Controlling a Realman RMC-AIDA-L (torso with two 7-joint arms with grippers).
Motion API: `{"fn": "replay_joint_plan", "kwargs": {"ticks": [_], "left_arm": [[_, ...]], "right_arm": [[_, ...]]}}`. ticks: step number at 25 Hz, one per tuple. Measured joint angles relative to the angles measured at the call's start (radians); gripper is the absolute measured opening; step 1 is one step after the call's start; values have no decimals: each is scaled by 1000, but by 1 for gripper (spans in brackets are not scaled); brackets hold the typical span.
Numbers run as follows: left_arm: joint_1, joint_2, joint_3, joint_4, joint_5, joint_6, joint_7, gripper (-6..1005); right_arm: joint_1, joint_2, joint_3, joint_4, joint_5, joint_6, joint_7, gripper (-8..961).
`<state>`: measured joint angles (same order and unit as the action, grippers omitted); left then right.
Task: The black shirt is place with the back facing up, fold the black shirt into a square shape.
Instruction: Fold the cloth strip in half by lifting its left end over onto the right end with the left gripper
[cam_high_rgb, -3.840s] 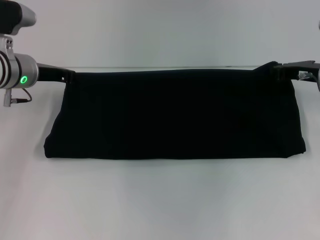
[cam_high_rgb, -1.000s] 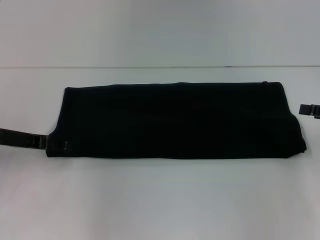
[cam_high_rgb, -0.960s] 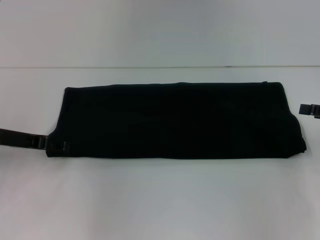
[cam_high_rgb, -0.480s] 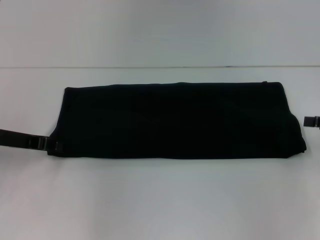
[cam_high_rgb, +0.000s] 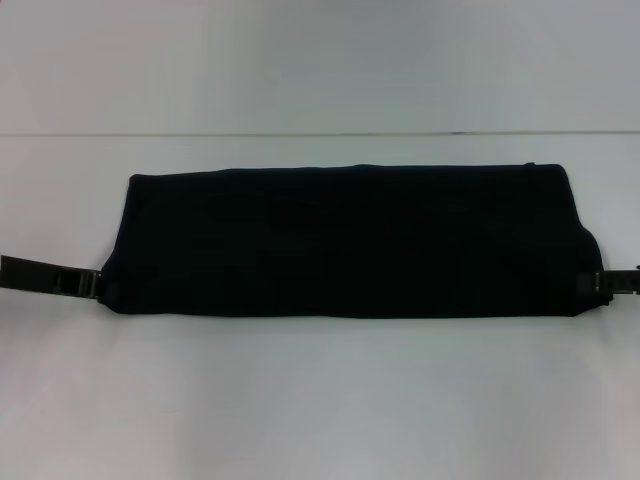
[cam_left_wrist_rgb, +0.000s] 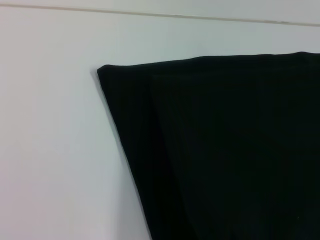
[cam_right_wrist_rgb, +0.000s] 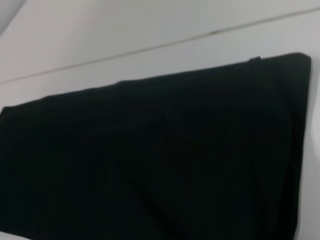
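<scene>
The black shirt (cam_high_rgb: 350, 240) lies folded long; only the head view shows left gripper (cam_high_rgb: 95, 287) and right gripper (cam_high_rgb: 592, 284) at its near corners, jaws' state unclear.

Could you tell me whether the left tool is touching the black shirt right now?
Touching. In the head view the left tool meets the near left corner of the black shirt with no table showing between them; whether it has gripped the cloth cannot be seen.
</scene>
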<state>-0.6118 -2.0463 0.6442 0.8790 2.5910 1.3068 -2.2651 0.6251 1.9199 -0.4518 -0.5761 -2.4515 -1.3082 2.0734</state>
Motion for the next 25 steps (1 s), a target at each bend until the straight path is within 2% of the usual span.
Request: {"fn": "replay_joint_plan", "kwargs": {"ticks": [3,10,25], "left_arm": [[0,0,0,0,0,-1,0,0],[-2,0,0,-1,0,-3,4,4],[1,-2,0,-3,-8,-10,16,13]], "right_arm": [[5,3,-2,9,-3,19,0,785],[16,16,-10,10,-4,38,-3,779],[10,22,-16,15,-3,47,-11,201]]}}
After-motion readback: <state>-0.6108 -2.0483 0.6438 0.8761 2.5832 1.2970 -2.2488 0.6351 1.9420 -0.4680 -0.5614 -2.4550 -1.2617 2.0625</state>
